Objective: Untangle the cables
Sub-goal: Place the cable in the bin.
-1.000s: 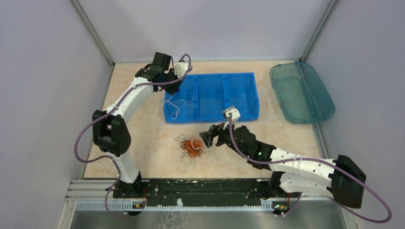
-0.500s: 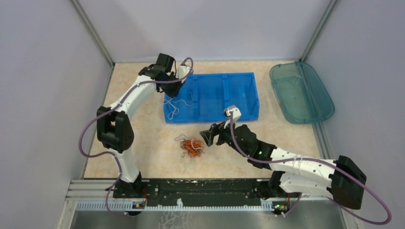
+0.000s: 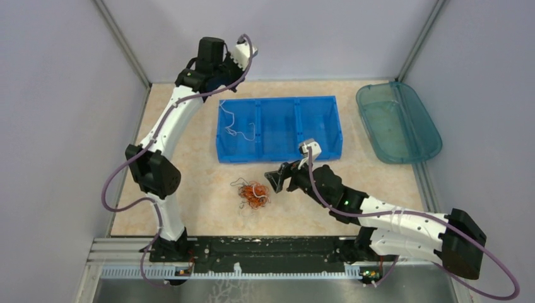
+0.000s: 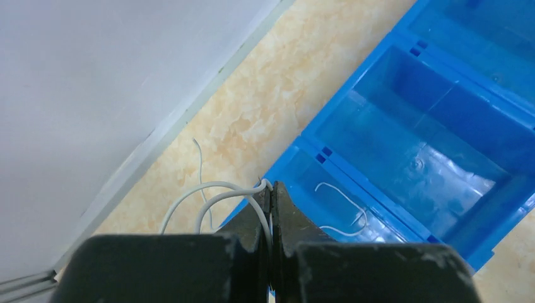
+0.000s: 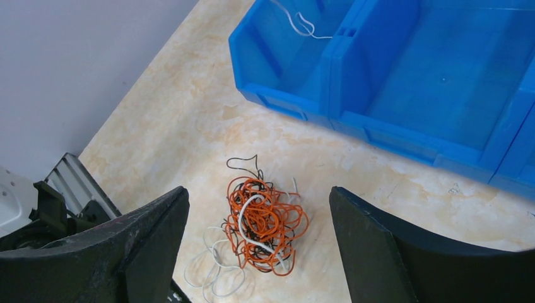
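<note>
A tangle of orange, black and white wires lies on the table in front of the blue bin. In the right wrist view the tangle sits just below my open right gripper, between its wide-spread fingers. In the top view the right gripper is just right of the tangle. My left gripper is raised at the back edge, behind the bin's left compartment. It is shut on a thin white wire that loops out to the left. More white wire lies in the bin's left compartment.
The blue bin has three compartments; the middle and right ones show no wires. A teal tray sits at the far right. Grey walls stand close on the left, back and right. The arm bases and a rail run along the near edge.
My left arm has risen and pulled back from over the bin's left compartment toward the back wall. The right gripper has barely moved. The tangle is unchanged.
</note>
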